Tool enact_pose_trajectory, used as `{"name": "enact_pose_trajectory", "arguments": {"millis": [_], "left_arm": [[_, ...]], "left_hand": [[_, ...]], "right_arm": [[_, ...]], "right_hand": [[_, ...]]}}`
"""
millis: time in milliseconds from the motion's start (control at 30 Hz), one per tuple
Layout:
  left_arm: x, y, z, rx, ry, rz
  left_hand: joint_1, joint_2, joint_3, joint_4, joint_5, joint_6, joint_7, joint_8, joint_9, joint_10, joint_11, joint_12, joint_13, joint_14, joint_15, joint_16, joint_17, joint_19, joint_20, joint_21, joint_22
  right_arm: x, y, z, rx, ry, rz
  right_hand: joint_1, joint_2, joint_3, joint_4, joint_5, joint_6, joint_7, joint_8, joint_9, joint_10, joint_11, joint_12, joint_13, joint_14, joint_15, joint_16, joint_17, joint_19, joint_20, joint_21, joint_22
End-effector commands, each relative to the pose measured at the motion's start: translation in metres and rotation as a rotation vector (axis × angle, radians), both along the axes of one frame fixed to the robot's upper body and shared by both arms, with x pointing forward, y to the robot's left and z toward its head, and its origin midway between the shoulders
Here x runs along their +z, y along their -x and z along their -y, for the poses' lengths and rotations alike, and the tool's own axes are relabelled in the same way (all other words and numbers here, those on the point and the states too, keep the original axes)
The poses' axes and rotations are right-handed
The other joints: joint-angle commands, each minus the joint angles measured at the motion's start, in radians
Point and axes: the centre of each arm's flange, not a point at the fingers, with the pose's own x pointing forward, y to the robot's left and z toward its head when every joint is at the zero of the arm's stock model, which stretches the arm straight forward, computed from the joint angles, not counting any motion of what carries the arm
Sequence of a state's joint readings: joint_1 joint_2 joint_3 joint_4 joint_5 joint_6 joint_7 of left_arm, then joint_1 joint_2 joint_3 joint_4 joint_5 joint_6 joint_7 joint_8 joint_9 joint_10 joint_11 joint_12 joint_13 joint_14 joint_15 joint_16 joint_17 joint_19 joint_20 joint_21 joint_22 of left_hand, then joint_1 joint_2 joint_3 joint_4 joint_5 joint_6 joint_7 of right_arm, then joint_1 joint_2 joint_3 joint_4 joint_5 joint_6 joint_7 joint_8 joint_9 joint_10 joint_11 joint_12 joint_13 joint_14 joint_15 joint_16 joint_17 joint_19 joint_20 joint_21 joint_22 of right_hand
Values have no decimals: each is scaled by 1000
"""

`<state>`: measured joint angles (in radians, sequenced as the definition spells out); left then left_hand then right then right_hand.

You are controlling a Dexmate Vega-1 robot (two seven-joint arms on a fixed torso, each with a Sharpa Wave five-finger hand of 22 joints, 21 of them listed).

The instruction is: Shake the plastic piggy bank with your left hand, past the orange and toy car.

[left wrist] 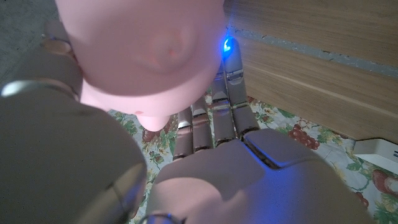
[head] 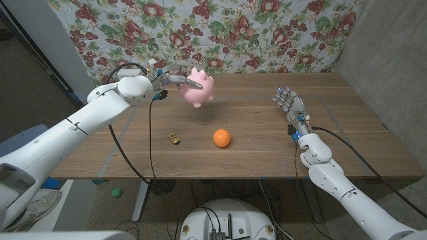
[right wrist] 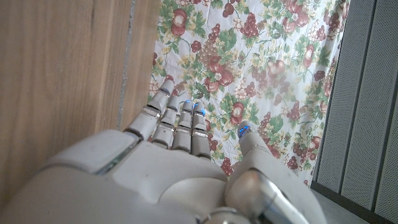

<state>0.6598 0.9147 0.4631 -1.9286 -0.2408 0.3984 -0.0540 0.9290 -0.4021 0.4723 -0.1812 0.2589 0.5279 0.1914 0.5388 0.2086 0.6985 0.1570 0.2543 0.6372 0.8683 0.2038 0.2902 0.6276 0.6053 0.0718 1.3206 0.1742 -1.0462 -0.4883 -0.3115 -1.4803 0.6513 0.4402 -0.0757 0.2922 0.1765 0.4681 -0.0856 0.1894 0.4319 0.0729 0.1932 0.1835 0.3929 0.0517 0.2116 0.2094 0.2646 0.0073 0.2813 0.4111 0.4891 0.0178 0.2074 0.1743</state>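
left robot hand (head: 175,78) gripping piggy bank (head: 198,88), lifted above table (head: 267,143)

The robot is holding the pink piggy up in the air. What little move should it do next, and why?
Probably a short up-and-down shake. The left hand already grips the piggy bank clear above the table, beyond the orange and toy car, so nothing blocks it.

piggy bank (left wrist: 146,56): in the left wrist view, blurred and cut off by the picture's edge, hiding part of the left hand (left wrist: 211,162) holding it
toy car (head: 174,138): beside the orange (head: 221,138), too small to tell details
right hand (right wrist: 180,168): palm side hidden, wrist cut off
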Motion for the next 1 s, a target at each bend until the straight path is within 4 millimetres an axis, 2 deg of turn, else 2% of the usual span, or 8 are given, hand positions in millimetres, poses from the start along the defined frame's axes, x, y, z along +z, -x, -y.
{"name": "enact_pose_trajectory", "arguments": {"millis": [33,600,1000], "left_arm": [[-3,7,-5,-1,82,88],[-26,24,-20,-4,467,447],[-37,32,-25,-12,602,641]], "left_hand": [[443,438,176,-1,90,308,-172,-3,113,292,-283,-3,3,318,-440,2,4,-26,-257,6,4],[440,437,175,0,89,313,-175,-5,114,293,-288,-4,7,319,-439,1,6,-27,-256,8,4],[438,437,175,0,87,314,-175,-9,112,293,-288,-6,9,319,-439,0,8,-29,-256,8,4]], "right_arm": [[-2,3,1,0,-3,2],[-2,6,0,0,3,6],[-1,6,-3,0,8,9]], "right_hand": [[-2,-5,4,0,3,-3,-5,3,5,3,0,-4,3,11,-1,-3,1,4,3,-2,3],[-3,-5,4,1,3,-3,-4,3,5,3,2,-3,3,11,-1,-4,2,4,2,-3,3],[-3,-5,4,1,3,-2,-3,3,5,4,2,-3,3,13,-1,-3,2,4,3,-2,3]]}}
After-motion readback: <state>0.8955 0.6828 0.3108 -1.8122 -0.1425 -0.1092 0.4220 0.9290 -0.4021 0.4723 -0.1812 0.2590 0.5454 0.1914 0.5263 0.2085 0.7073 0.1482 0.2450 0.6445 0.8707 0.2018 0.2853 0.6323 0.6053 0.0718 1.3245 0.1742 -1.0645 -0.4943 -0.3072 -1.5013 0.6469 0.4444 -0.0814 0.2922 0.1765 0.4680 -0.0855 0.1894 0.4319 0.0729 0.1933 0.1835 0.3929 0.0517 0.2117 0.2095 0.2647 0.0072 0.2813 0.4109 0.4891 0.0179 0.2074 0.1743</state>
